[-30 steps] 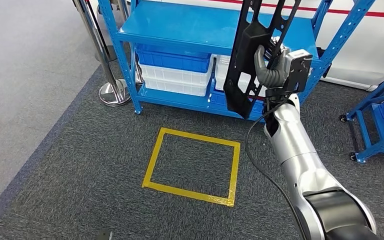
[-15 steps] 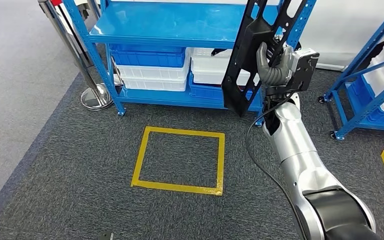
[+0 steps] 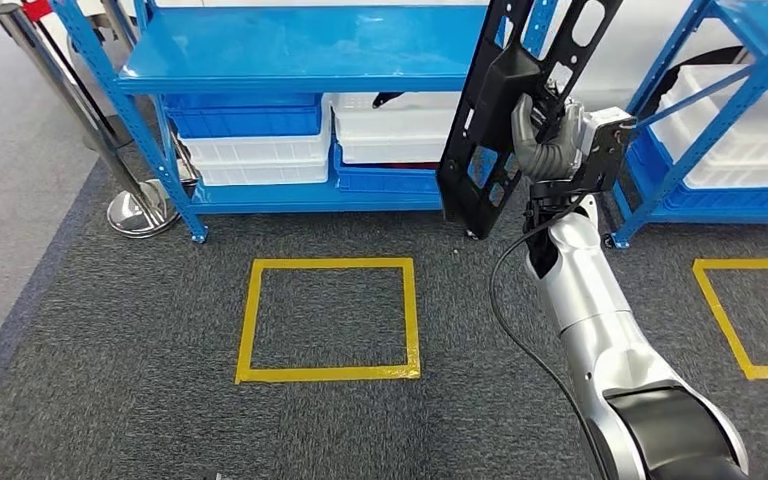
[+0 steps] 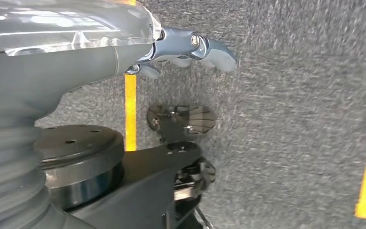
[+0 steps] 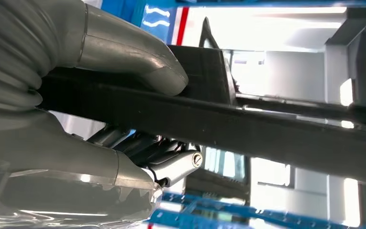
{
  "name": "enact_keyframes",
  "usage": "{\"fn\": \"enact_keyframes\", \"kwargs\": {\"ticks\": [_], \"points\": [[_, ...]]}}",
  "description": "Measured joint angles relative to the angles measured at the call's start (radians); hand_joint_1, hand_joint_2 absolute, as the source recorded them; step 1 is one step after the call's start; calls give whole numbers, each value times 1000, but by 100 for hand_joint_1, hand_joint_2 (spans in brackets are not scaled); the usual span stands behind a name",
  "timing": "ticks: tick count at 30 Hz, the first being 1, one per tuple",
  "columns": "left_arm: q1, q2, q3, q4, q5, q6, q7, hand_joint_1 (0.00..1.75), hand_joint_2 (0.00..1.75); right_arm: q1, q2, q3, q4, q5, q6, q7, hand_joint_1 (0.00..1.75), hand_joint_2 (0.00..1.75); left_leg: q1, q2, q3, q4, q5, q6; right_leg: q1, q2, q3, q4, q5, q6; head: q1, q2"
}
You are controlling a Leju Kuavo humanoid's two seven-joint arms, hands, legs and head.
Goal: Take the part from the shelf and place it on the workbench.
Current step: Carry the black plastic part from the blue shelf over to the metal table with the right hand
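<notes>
At the far left a chrome stanchion (image 3: 132, 205) stood on the carpet just beside the corner post of a blue shelf unit (image 3: 300, 50). Blue and white bins (image 3: 250, 140) sat stacked on the lower level of that unit, under its bare blue top deck. On the grey carpet (image 3: 110, 400) nearer the robot, a square of yellow tape (image 3: 326, 318) lay in front of the shelf unit.

The left hand (image 4: 186, 47) hung low over the carpet in the left wrist view. It held nothing; its fingers were drawn together, but whether they were curled closed or merely relaxed could not be determined.

To the right of the taped square, the silver right arm (image 3: 600, 330) reached up and away from the robot. The right hand (image 3: 545, 140) grasped the part (image 3: 505, 120), a long black panel with cut-out openings. The part was raised in the air, standing near upright and tilted, in front of the right end of the shelf unit and clear of the floor. In the right wrist view the thumb (image 5: 133, 59) pressed on one face of the part (image 5: 267, 124) and the fingers (image 5: 171, 164) wrapped the opposite face.

At the far right stood a second blue rack (image 3: 720, 100) holding white bins (image 3: 750, 150), with a second yellow tape outline (image 3: 735, 320) on the carpet in front of it.
</notes>
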Motion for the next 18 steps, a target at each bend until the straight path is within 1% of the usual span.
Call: {"fn": "enact_keyframes", "kwargs": {"ticks": [1, 2, 3, 4, 5, 6, 7, 8, 9, 10, 11, 12, 13, 14, 15, 16, 17, 18], "points": [[2, 0, 0, 0, 0, -5, 1, 0, 175, 5, -1, 0, -1, -1, 0, 0, 175, 175, 0, 11, -2, 3, -1, -1, -3, -4, 5, -3, 12, 4, 0, 0], [4, 0, 0, 0, 0, -11, 2, 0, 175, 8, -2, -1, -3, -2, -1, 1, 175, 175, 1, 22, -4, 7, -3, -3, -6, -10, 30, -46, 39, 7, 0, 0], [5, 0, 0, 0, 0, -16, 3, 0, 175, 8, -3, -1, -7, -4, -2, 1, 175, 175, 1, 32, -5, 13, -6, -7, -8, -26, 67, -116, 69, 8, 0, 0], [5, 1, 0, 0, 0, -22, 4, 0, 175, 8, -4, -2, -13, -7, -3, 1, 175, 175, -1, 40, -7, 19, -9, -12, -5, -45, 101, -178, 90, 6, 0, 0], [6, 2, 0, 0, 0, -27, 5, 0, 175, 9, -5, -2, -20, -9, -5, 1, 175, 175, -4, 49, -9, 24, -13, -17, -2, -58, 123, -224, 103, 1, 0, 0], [7, 2, 0, 1, -1, -32, 6, 0, 175, 12, -6, -3, -27, -12, -7, 1, 175, 175, -6, 56, -9, 28, -16, -23, 3, -65, 132, -246, 105, -5, 0, 0], [8, 3, 0, 1, -1, -37, 6, 0, 175, 17, -7, -3, -35, -14, -10, 0, 175, 175, -8, 64, -9, 29, -16, -28, 7, -60, 130, -246, 104, -13, 0, 0], [9, 4, 0, 2, -2, -42, 5, 0, 175, 23, -11, -4, -43, -15, -13, 0, 175, 175, -8, 73, -8, 29, -16, -32, 8, -48, 128, -248, 107, -20, 0, 0], [10, 4, 0, 2, -2, -46, 5, 0, 175, 31, -13, -5, -52, -17, -16, 0, 175, 175, -6, 72, -8, 31, -20, -38, 6, -39, 126, -249, 110, -26, 0, 0], [11, 4, 0, 2, -2, -49, 4, 0, 175, 37, -16, -6, -63, -17, -17, 0, 175, 175, -3, 59, -13, 42, -31, -43, 4, -31, 125, -251, 113, -33, 0, 0], [12, 4, 0, 2, -2, -52, 4, 0, 175, 41, -18, -7, -73, -18, -18, 0, 175, 175, -1, 38, -25, 72, -55, -48, 1, -22, 123, -253, 117, -40, 0, 0], [14, 5, 0, 3, -2, -54, 4, 0, 175, 45, -17, -8, -81, -17, -18, 0, 175, 175, 1, 12, -46, 123, -87, -51, 0, -13, 121, -254, 120, -46, 0, 0], [17, 6, 0, 3, -1, -54, 4, 0, 175, 49, -17, -8, -88, -16, -18, 0, 175, 175, 1, -8, -75, 191, -123, -52, 0, -2, 118, -254, 122, -49, 0, 0], [21, 6, 1, 4, 0, -55, 4, 0, 175, 55, -16, -8, -93, -13, -19, 1, 175, 175, 1, -17, -104, 260, -152, -52, 2, 10, 116, -254, 124, -52, 0, 0], [24, 7, 1, 5, 3, -56, 4, 0, 175, 61, -15, -8, -98, -11, -21, 2, 175, 175, 1, -20, -124, 307, -165, -52, 3, 22, 114, -254, 125, -52, 0, 0], [27, 7, 1, 5, 6, -58, 4, 0, 175, 66, -15, -8, -103, -8, -25, 4, 175, 175, 1, -22, -128, 318, -159, -50, 4, 36, 113, -253, 126, -52, 0, 0], [29, 7, 2, 6, 10, -59, 4, 0, 175, 70, -15, -8, -109, -6, -29, 6, 175, 175, 1, -25, -112, 286, -133, -46, 5, 49, 113, -252, 128, -51, 0, 0], [29, 8, 3, 6, 14, -61, 4, 0, 175, 72, -15, -8, -115, -4, -32, 9, 175, 175, 1, -35, -81, 222, -97, -41, 6, 62, 113, -251, 129, -49, 0, 0]]}}
